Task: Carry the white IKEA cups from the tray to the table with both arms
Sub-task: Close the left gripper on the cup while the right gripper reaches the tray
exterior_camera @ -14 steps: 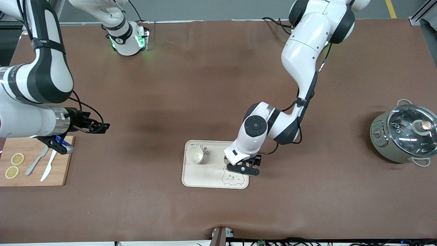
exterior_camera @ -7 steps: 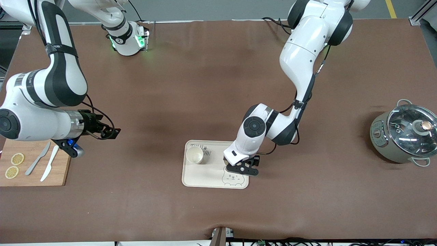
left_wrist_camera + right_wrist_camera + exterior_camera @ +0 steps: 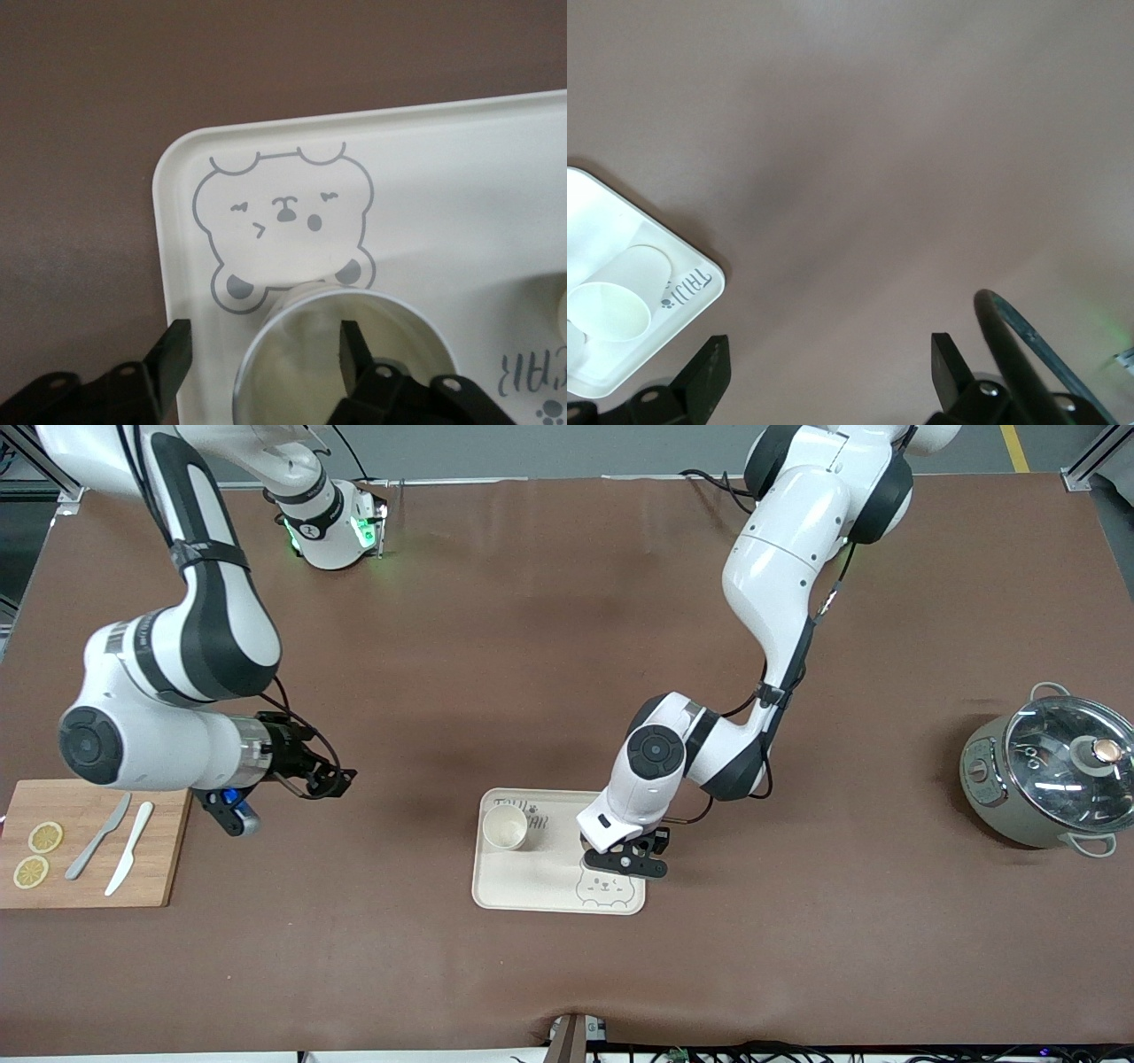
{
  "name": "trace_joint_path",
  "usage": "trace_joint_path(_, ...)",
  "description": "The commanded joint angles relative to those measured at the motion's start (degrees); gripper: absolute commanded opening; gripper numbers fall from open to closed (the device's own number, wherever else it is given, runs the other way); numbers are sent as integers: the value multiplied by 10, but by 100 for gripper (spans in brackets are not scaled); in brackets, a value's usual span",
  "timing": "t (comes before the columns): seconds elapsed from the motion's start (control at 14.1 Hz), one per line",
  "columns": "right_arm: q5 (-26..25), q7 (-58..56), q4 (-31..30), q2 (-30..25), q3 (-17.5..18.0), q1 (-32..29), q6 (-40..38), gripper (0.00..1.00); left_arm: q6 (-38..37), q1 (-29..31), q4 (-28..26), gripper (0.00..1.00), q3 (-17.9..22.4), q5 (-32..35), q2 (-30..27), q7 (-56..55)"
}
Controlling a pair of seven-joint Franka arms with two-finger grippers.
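Left gripper (image 3: 625, 864): low over the tray (image 3: 540, 877), at the tray's edge toward the left arm's end, just above the bear print (image 3: 605, 887).
Left fingers (image 3: 173, 354): spread apart and straddling a cup's wall, one inside the bowl, one outside. The outer finger stands clear of the wall, so there is no grip.
Second cup (image 3: 292, 372): upright on the tray, its rim overlapping the bear print's head. In the front view the gripper hides it.
First cup (image 3: 506, 826): upright and apart from both grippers, in the tray's corner toward the right arm's end and farther from the front camera. It sits beside the tray's printed lettering.
Right gripper (image 3: 332, 782): over bare table, off the tray toward the right arm's end. Its fingers (image 3: 709, 372) are wide apart with nothing between them.
Cutting board (image 3: 89, 841): well apart from the tray, at the right arm's end of the table.
Lidded pot (image 3: 1045, 779): well apart from the tray, at the left arm's end.
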Motion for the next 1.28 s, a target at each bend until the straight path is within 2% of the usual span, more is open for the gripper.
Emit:
trace_joint_path(0.0,13,39,8,11,-3,21,12,100,-1,-7,13,0,9,9,5,-13)
trace_joint_path(0.21,13,63,9,17,-2,34,22,100,-15,-7,14,0,9,9,1,-12)
trace_joint_path(0.5,47,90,9,32,-3,48,72,100,-23,-2,14,0,10,10,0,-10)
trace_joint_path(0.85,41,155,8,54,-4,77,128,100,-23,14,4,0,6,3,-23,-5)
trace_joint_path(1.07,42,184,9,63,-4,82,163,100,-24,39,-48,0,-7,-7,-69,4)
trace_joint_path(1.21,43,197,10,70,-4,87,171,100,-24,71,-97,0,-36,-7,-116,19)
